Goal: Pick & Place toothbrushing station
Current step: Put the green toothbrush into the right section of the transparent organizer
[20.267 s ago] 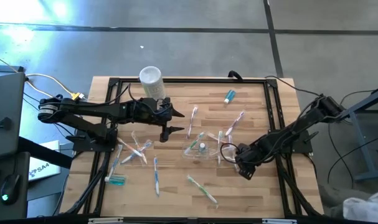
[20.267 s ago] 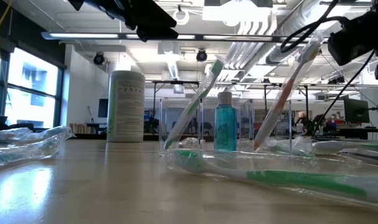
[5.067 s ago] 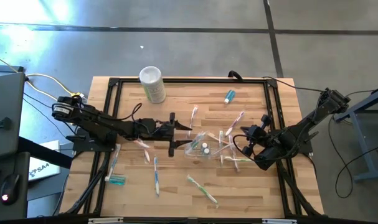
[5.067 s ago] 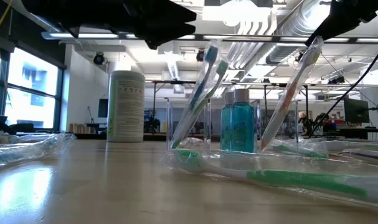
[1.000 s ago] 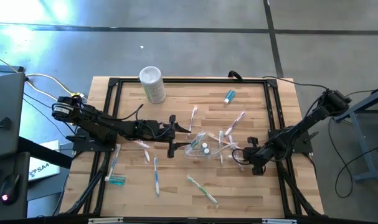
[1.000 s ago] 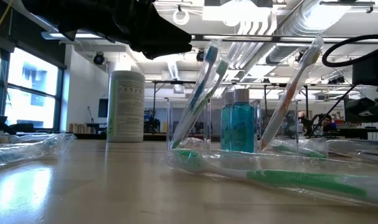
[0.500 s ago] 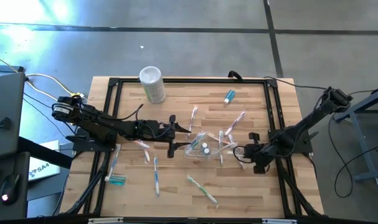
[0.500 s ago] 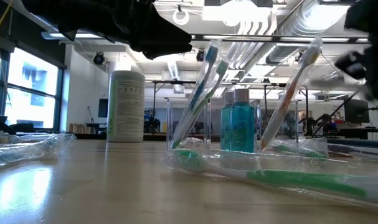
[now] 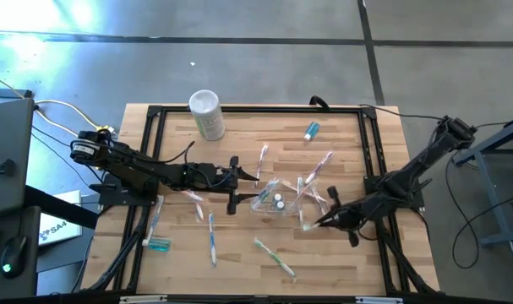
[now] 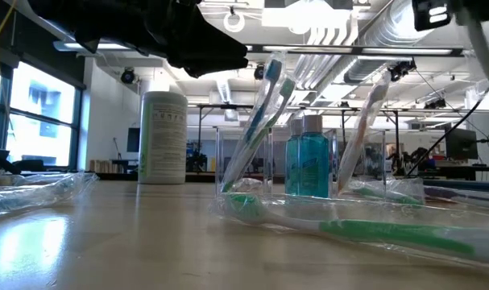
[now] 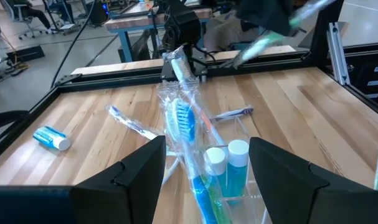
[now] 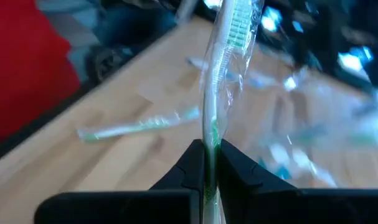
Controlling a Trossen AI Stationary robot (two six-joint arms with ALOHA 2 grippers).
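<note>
The small clear cup (image 9: 271,203) stands mid-table, holding wrapped toothbrushes (image 11: 184,124) and two teal tubes with white caps (image 11: 229,163). My left gripper (image 9: 242,182) is open just left of the cup; its fingers (image 11: 139,174) stand on either side of the cup's near part and do not visibly touch it. My right gripper (image 9: 326,220), right of the cup and raised off the table, is shut on a plastic-wrapped toothbrush with green bristles (image 12: 229,37). The left wrist view also shows that toothbrush (image 11: 263,42). My right gripper pinches the wrapped toothbrush's handle (image 12: 208,134) between its two fingers. The brush runs on past the fingertips along the line of the fingers, with its bristle head (image 12: 237,18) at the free end. It is lifted clear of the table, slanting toward the cup.
A tall white cylinder (image 9: 205,114) stands at the far left. Loose teal tubes lie at the far side (image 9: 311,130) and the near left (image 9: 157,245). Several wrapped toothbrushes lie scattered on the wood (image 9: 275,257) (image 9: 211,236). A black rail frame (image 9: 256,110) rings the tabletop.
My right gripper has risen from the table beside the cup with the wrapped green toothbrush, rolling its wrist and tipping from pointing steeply down toward nearly level. The toothbrush is now lifted clear. The gripper stays shut.
</note>
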